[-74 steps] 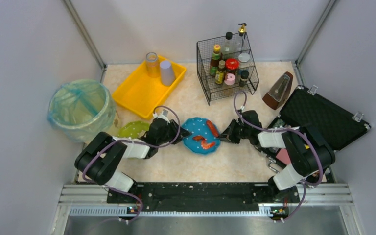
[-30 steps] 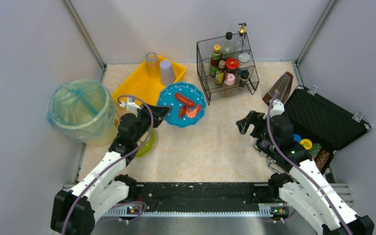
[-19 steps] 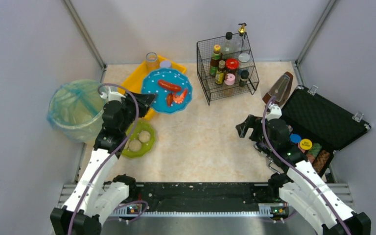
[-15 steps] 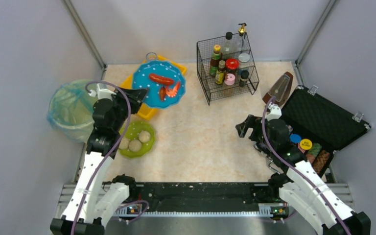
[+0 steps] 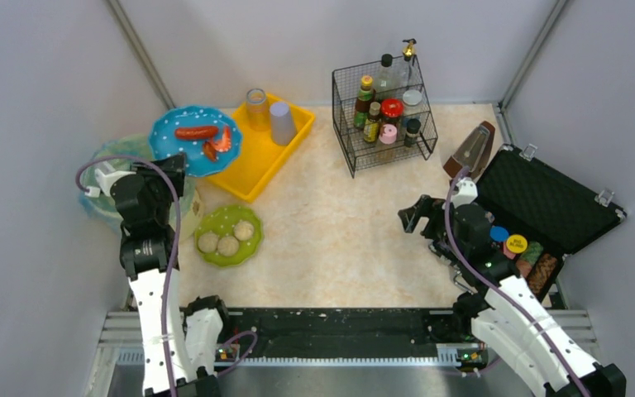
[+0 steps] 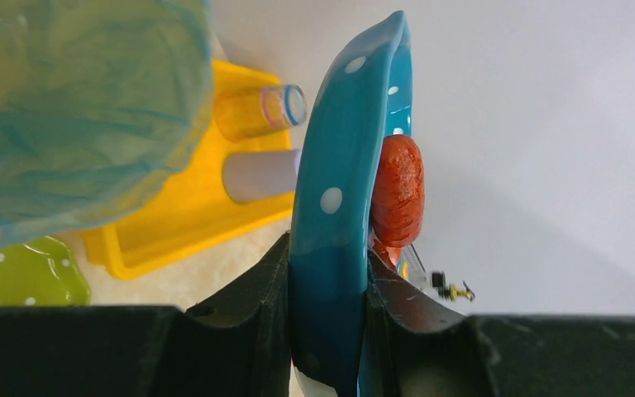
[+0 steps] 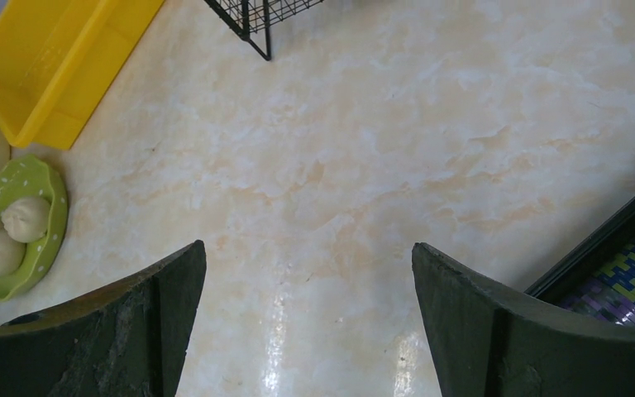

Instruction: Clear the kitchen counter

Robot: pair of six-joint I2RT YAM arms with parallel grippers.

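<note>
The left hand (image 5: 173, 163), clamping the round blue white-dotted plate of sausage (image 5: 168, 135), has swung it upper-left toward the green-bagged bin (image 6: 66, 107), likely for scraping; the right hand (image 7: 304, 248) gapes wide.

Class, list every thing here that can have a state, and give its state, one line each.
left gripper: shut on the blue plate
blue plate: lifted beside the bin, sausage on it
right gripper: open, empty, over the counter
green plate: on the counter, holding three buns
black case: open
yellow tray: holding two cups
bin: lined with a bag

Blue plate (image 5: 192, 141) seemingly above bin (image 5: 128, 147)
</note>
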